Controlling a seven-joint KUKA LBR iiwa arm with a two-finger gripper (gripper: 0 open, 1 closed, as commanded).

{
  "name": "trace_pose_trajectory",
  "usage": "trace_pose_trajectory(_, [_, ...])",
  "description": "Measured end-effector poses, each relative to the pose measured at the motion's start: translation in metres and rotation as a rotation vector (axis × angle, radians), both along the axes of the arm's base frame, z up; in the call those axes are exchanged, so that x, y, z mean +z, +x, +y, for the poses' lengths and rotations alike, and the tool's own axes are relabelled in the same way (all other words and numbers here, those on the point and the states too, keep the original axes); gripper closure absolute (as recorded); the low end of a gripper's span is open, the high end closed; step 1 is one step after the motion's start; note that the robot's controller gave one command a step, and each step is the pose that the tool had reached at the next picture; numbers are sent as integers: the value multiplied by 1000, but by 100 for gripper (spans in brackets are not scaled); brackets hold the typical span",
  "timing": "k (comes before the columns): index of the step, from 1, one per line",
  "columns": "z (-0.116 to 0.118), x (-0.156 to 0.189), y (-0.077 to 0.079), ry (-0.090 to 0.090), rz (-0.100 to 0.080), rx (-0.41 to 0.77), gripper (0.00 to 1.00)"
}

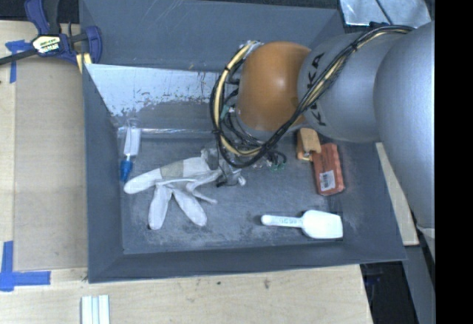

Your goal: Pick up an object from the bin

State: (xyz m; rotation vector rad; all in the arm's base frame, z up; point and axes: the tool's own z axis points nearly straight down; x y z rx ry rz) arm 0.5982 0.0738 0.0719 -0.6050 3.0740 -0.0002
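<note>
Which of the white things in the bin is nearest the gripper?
The white glove, lying left of centre; its cuff end reaches the gripper. The white scoop lies apart, toward the lower right.

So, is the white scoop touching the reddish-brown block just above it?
Apart. The camera view shows a strip of bare grey bin floor between the white scoop and the reddish-brown block; neither overlaps the other.

Limp white glove (177,179), flat, left of centre
</note>
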Motion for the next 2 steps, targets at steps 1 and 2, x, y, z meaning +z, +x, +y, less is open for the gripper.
trace_pose_trajectory(1, [0,0,0,0,0,0,100])
trace_pose_trajectory(2, [-14,161,0,-1,-2,44,100])
